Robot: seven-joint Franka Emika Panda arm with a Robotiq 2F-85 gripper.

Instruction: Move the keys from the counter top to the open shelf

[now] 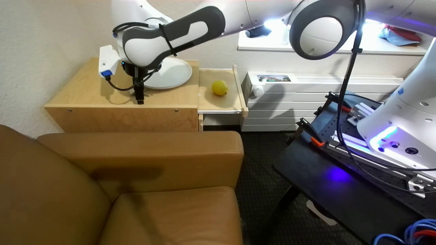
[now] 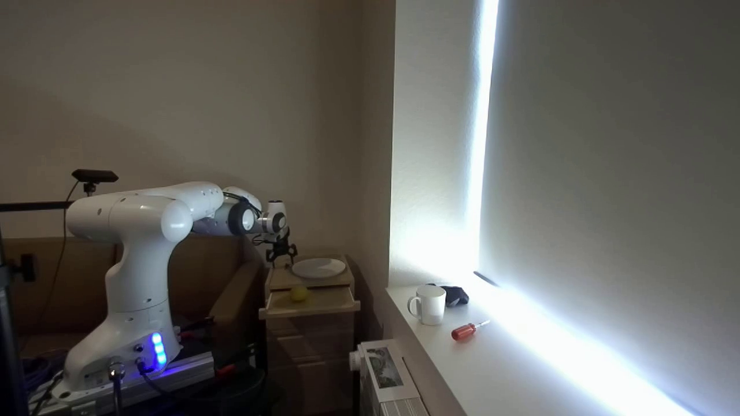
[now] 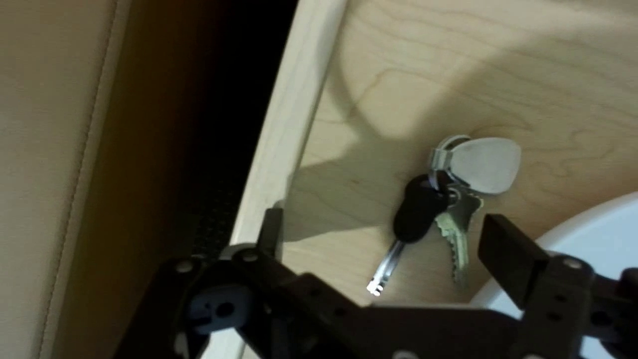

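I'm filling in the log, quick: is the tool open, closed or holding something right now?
Tool: open, holding nothing; the keys lie on the counter top.

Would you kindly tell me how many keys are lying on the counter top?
2: the black-headed key, nearer the edge of the counter top, and the brass-coloured key beside it, nearer the white plate. Another could be hidden beneath the grey tag.

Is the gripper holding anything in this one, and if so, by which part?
Nothing is held. In the wrist view the gripper is open, and the keys lie on the counter top, ungrasped.
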